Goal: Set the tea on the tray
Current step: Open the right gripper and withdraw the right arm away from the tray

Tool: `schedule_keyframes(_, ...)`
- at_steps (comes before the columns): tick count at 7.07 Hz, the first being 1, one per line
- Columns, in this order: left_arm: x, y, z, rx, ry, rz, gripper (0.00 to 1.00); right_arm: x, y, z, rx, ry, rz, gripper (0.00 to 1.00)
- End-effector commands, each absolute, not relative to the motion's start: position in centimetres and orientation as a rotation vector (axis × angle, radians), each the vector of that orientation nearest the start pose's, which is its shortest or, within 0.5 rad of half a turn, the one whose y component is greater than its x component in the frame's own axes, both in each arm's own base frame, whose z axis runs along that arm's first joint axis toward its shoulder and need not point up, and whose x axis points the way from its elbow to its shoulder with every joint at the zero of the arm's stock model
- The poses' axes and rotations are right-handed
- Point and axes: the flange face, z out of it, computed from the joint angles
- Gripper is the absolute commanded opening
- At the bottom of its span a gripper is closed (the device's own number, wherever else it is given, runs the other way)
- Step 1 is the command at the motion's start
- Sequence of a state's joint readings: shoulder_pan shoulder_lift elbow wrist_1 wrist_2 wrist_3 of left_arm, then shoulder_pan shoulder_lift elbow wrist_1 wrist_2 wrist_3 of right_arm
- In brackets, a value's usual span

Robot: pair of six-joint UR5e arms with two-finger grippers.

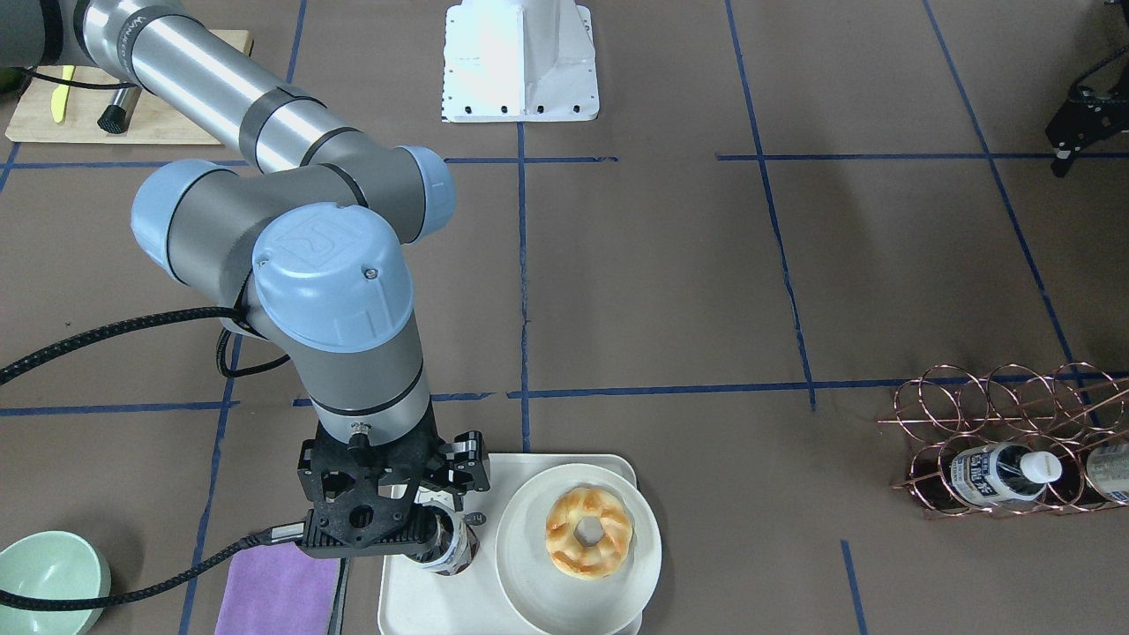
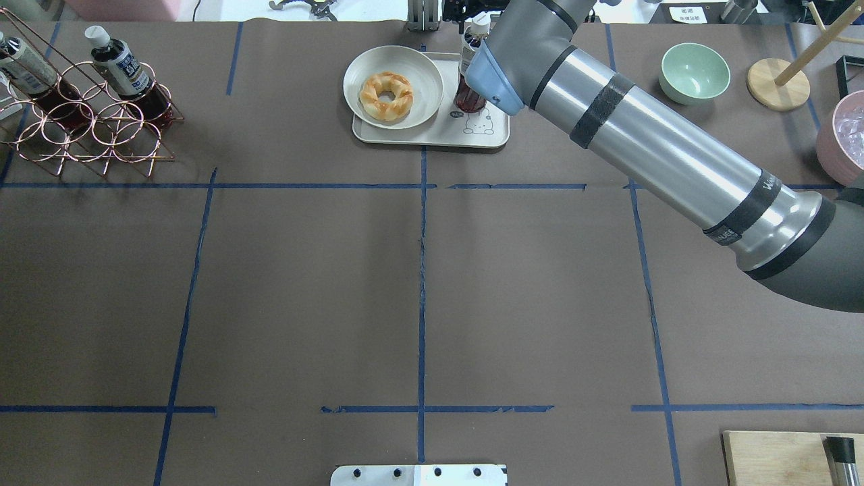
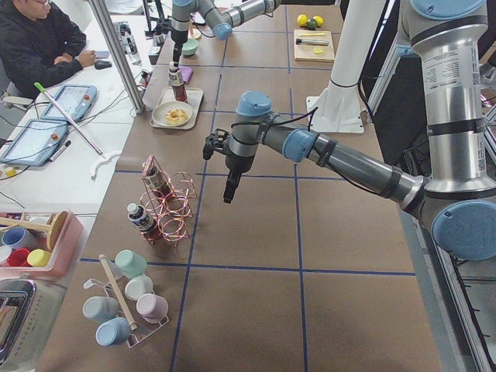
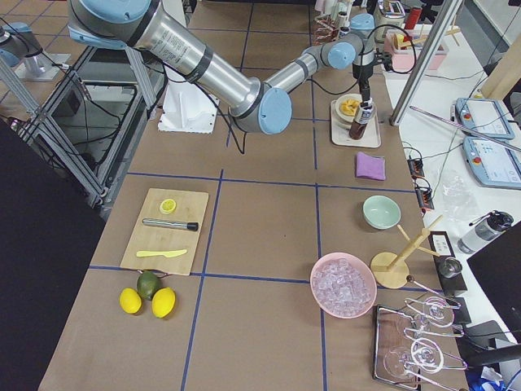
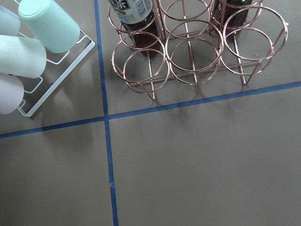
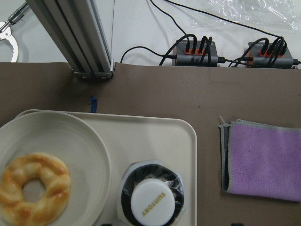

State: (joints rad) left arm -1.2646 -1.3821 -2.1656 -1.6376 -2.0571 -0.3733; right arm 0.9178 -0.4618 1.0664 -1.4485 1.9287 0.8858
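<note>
Bright, even overhead light in every view; shadows soft, faint under the copper rack (image 2: 94,131). White robot base (image 1: 520,62) is blown out in the front-facing view, glare streak on right arm tube (image 2: 665,145). Right wrist view sharp: tea (image 6: 151,204) cap lettering reads.

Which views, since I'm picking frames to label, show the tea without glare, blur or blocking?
Right wrist view: tea sharp, evenly lit, cut by the bottom edge. Front-facing view: base blown out white, right gripper hides much of the tea. Overhead view: the arm partly covers it.
</note>
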Motion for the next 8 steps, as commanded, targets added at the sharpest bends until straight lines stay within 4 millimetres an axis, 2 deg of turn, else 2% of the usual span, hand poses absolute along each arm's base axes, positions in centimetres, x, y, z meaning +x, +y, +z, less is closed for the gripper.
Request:
schedule_keyframes(1, 4.0, -41.7, 45.8, 0.278, 0.603, 0.051, 1.0, -40.2, -71.4, 10.6, 0.242, -0.844, 0.069, 1.0)
schedule_keyframes(2, 4.0, -41.7, 46.0, 0.275, 0.602, 0.049, 1.0, -37.2, -68.0, 10.7, 0.238, -0.847, 0.067, 1.0)
schedule_keyframes(4, 3.7, -41.3, 46.8, 0.255, 0.601, 0.041, 1.0, -31.1, -59.9, 14.9, 0.246, -0.839, 0.047, 1.0)
schedule_keyframes(5, 3.2, -41.2, 48.3, 0.212, 0.615, 0.021, 1.0, -27.3, -56.3, 17.4, 0.266, -0.819, 0.005, 1.0)
schedule_keyframes(6, 0.8, -41.3, 51.1, 0.176, 0.643, 0.02, 1.0, -23.4, -53.6, 19.7, 0.301, -0.79, -0.057, 1.0)
schedule_keyframes(7, -2.9, -41.4, 55.8, 0.147, 0.691, 0.053, 1.0, -19.5, -51.4, 23.0, 0.281, -0.781, -0.104, 1.0)
schedule_keyframes(8, -5.9, -41.5, 60.2, 0.119, 0.739, 0.04, 1.0, -14.6, -51.4, 26.9, 0.247, -0.81, -0.14, 1.0)
